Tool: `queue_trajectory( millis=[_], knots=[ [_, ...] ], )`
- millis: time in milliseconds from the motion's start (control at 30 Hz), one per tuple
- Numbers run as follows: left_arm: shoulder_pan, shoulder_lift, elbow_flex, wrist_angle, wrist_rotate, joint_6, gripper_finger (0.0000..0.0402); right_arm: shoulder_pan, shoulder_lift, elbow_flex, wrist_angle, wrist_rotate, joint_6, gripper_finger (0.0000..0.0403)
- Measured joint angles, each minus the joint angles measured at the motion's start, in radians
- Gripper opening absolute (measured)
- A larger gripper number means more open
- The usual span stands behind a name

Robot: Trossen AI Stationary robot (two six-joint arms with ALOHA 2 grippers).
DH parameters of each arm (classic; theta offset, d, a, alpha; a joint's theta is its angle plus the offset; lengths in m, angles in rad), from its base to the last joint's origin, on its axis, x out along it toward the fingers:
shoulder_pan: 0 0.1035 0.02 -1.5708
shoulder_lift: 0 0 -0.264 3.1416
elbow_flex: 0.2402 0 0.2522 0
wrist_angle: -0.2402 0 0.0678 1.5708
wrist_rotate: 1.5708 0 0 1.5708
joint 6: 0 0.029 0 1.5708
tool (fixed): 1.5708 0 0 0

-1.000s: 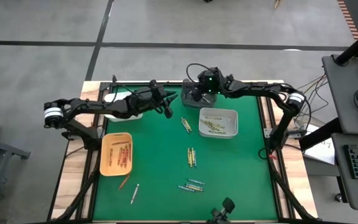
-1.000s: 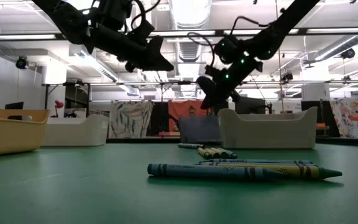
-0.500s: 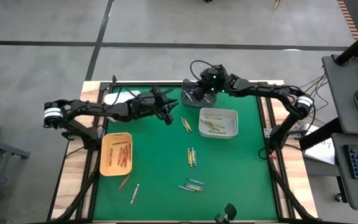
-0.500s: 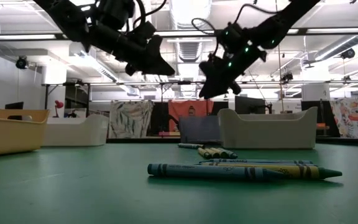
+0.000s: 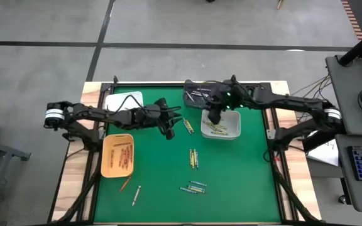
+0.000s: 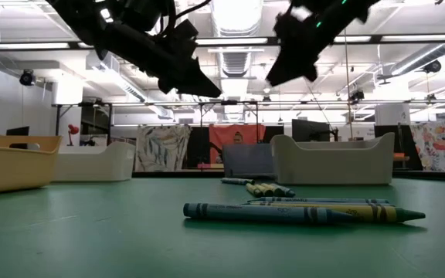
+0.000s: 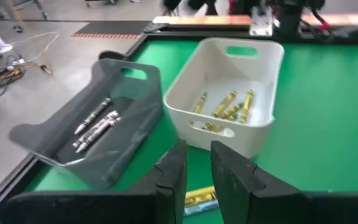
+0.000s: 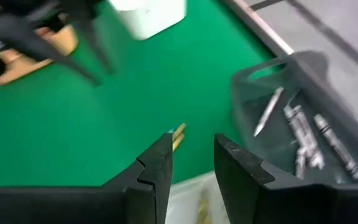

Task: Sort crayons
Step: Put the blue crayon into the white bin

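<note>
- The green tabletop [image 5: 231, 182] fills the middle of the high view, with both dark arms reaching in from the two sides.
- The left arm stretches from the left edge toward the centre; the left gripper [image 5: 168, 124] hangs above the mat just left of a loose crayon pair [image 5: 187, 126]. In its wrist view its fingers [image 7: 173, 171] stand a narrow gap apart, nothing between them.
- The right arm comes in from the right edge; the right gripper [image 5: 214, 115] sits over the upper left corner of the white tray [image 5: 237, 125]. Its fingers [image 8: 157, 165] are spread — empty.
- The orange tray [image 5: 107, 157], lower left, holds red-orange crayons.
- The white tray, right of centre, holds yellow crayons [image 7: 229, 106].
- The grey tray [image 5: 190, 94], at the top centre, holds grey-white crayons [image 7: 95, 124].
- A second white tray [image 5: 123, 98] sits at the upper left.
- Loose crayons lie on the mat: a yellow pair [image 5: 193, 158] and a blue one at centre, a green-blue and yellow cluster [image 5: 193, 186] below it, two singles [image 5: 131, 190] at lower left.
</note>
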Motion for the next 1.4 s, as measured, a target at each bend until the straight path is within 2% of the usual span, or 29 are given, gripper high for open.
queue_trajectory(
  millis=[133,233,433,600,800,1233,1400],
  knots=[
    [-0.019,0.008,0.0,-0.008,0.015,0.056,0.0055,0.08,-0.076,0.0,-0.109,0.0,0.051,0.0105],
    [-0.019,0.013,0.0,-0.018,0.065,0.126,0.0058,0.136,-0.113,-0.001,-0.149,0.0,0.082,0.0104],
    [-0.019,0.015,0.0,-0.041,0.086,0.27,0.0073,0.223,-0.125,-0.002,-0.152,0.002,0.116,0.0107],
    [-0.018,0.015,-0.002,-0.039,0.087,0.312,0.0083,0.245,-0.125,-0.003,-0.165,0.003,0.168,0.0103],
    [-0.004,0.015,-0.004,-0.019,0.164,0.316,0.0084,0.249,-0.125,-0.003,-0.207,0.005,0.189,0.0104],
    [0.003,0.016,-0.01,0.023,0.165,0.227,0.0084,0.249,-0.123,-0.006,-0.207,0.019,0.192,0.0102],
    [0.001,0.076,-0.01,0.024,0.166,0.238,0.0091,0.251,-0.123,-0.006,-0.207,0.019,0.198,0.0097]
  ],
)
